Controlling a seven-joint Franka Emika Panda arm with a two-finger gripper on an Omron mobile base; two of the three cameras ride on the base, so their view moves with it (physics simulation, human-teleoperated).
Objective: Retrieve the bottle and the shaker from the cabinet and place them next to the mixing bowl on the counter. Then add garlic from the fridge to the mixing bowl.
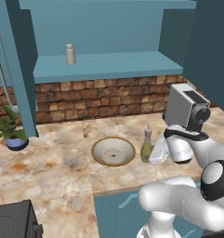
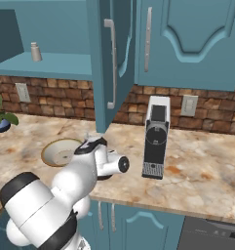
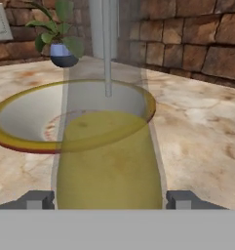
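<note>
While the cabinet (image 1: 104, 28) hangs open above the mixing bowl (image 1: 113, 150), the worktop (image 1: 53, 162) carries that bowl around the middle of its depth. Right of the bowl and further back stands a grey coffee machine (image 2: 155, 136); left of it sits a potted plant (image 1: 10, 130). Just beside the bowl's right rim stands the bottle (image 1: 146, 145), upright. Spread wide, the claw (image 3: 109, 199) has a tip on each side of the bottle. High above the bowl, the shaker (image 1: 70, 54) stands on the cabinet shelf.

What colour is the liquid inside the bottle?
Olive-yellow, filling the bottle partway up; the hand view shows it best.
</note>
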